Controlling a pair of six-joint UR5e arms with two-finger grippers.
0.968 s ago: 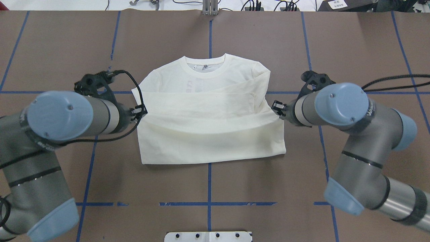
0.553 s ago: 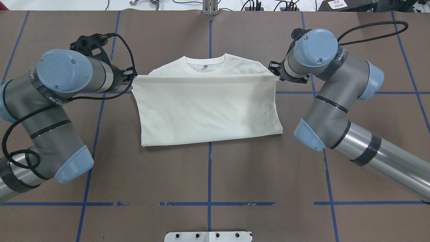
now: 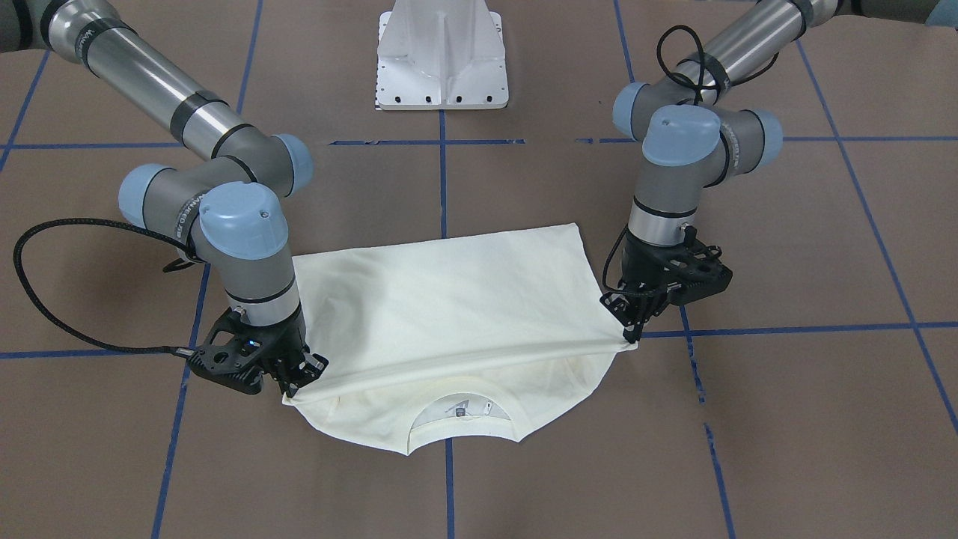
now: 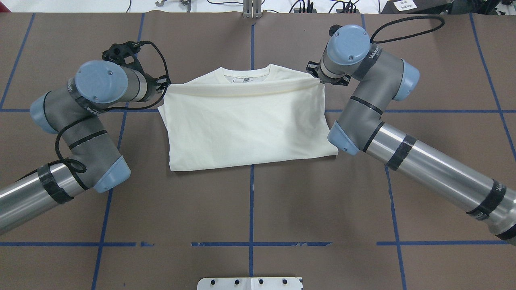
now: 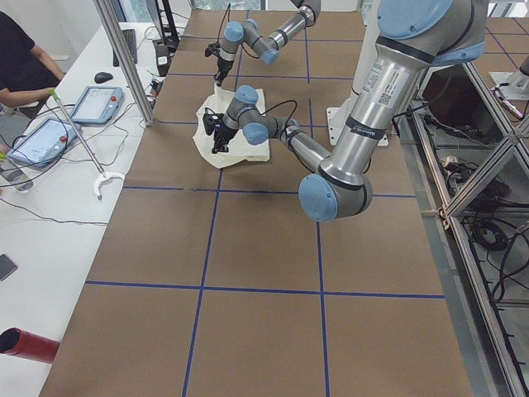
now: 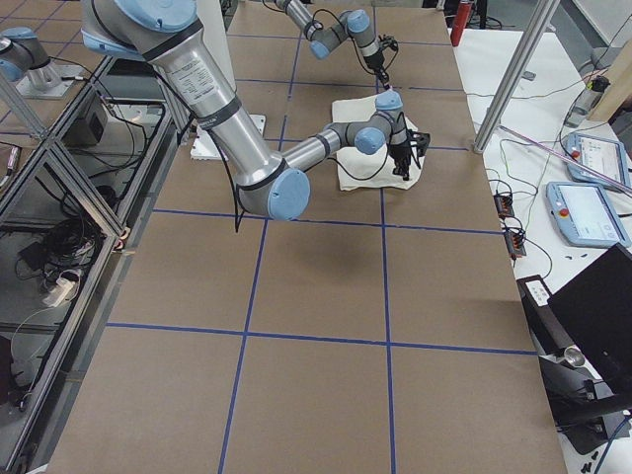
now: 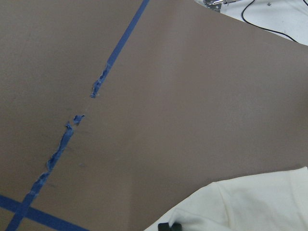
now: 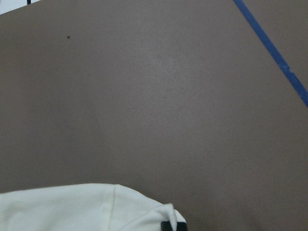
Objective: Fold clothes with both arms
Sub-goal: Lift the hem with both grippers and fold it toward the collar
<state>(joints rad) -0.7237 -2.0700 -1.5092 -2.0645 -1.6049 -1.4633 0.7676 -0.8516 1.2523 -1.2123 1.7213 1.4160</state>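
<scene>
The cream-white shirt (image 4: 250, 121) lies front up in the middle of the brown table, doubled over on itself. Its lifted hem edge stretches straight between both grippers, just short of the collar (image 4: 246, 74). My left gripper (image 4: 163, 84) is shut on the hem's left corner. My right gripper (image 4: 320, 80) is shut on the hem's right corner. In the front-facing view the shirt (image 3: 449, 299) hangs taut from the left gripper (image 3: 632, 338) to the right gripper (image 3: 299, 387), a little above the collar (image 3: 460, 423). Each wrist view shows only a shirt corner (image 7: 250, 207) (image 8: 72, 209). The print is hidden.
Blue tape lines (image 4: 250, 201) grid the brown table. The white base pedestal (image 3: 441, 52) stands at the robot's side. In the left view a person (image 5: 21, 66) sits beside tablets (image 5: 95, 103) past the table's far edge.
Both grippers have carried the hem away from the robot, from mid-shirt to just short of the collar. The sleeves and chest are now covered. The near fold has shifted forward.
</scene>
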